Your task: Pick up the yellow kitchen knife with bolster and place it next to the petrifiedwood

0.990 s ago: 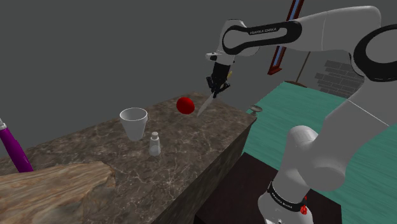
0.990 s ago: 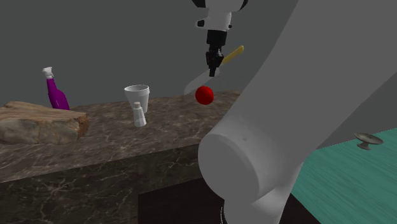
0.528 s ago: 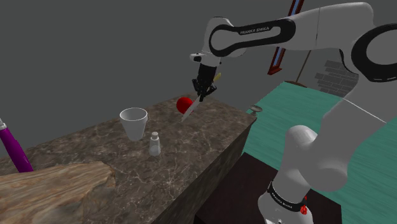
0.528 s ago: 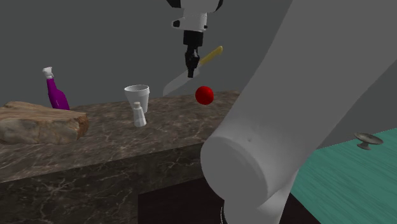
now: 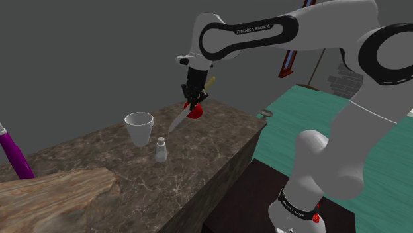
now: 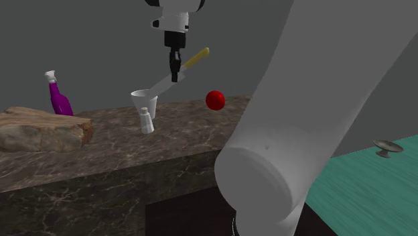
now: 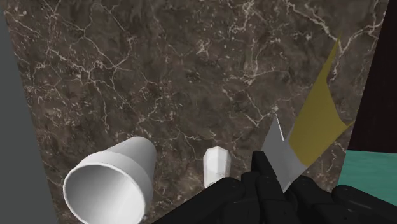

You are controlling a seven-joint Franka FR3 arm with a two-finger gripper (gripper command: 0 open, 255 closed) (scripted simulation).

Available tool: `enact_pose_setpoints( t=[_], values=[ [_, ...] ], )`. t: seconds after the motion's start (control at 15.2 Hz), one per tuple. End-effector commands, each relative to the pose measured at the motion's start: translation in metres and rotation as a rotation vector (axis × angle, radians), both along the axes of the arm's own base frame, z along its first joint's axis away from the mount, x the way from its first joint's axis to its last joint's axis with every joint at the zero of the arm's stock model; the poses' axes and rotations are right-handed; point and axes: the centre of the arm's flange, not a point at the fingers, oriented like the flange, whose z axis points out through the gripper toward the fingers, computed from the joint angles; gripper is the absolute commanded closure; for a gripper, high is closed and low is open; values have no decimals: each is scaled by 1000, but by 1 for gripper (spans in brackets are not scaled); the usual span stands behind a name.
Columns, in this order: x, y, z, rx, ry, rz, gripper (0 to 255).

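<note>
My gripper (image 5: 192, 99) is shut on the knife (image 5: 180, 118) and holds it in the air above the dark marble counter (image 5: 218, 142). The knife's yellow handle (image 6: 196, 57) points up and away, and its grey blade (image 6: 157, 86) slants down toward the white cup (image 6: 145, 100). In the wrist view the blade (image 7: 280, 156) and handle (image 7: 318, 114) stick out between the clasping fingers (image 7: 264, 181). The petrified wood (image 5: 53, 192), a brown rough slab (image 6: 40, 129), lies at the counter's far end from the gripper.
A red ball (image 5: 196, 112) sits on the counter just behind the gripper. A white cup (image 5: 139, 127) and a small white shaker (image 5: 161, 149) stand between the gripper and the wood. A purple bottle (image 5: 14, 153) stands beside the wood. The counter edge drops to a teal floor (image 5: 311, 112).
The arm has carried the knife to the shoulder view's left, from past the red ball to above it, nearer the cup. The grip has stayed shut.
</note>
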Motion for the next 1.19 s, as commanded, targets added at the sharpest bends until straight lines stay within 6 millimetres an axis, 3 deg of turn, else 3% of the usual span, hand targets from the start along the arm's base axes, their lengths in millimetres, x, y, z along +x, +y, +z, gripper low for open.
enact_pose_setpoints(
  t=[0.0,1.06,1.12],
  values=[
    [8,27,0,1,0,-1,255],
    [53,233,0,1,0,-1,255],
    [58,257,0,1,0,-1,255]
  ],
)
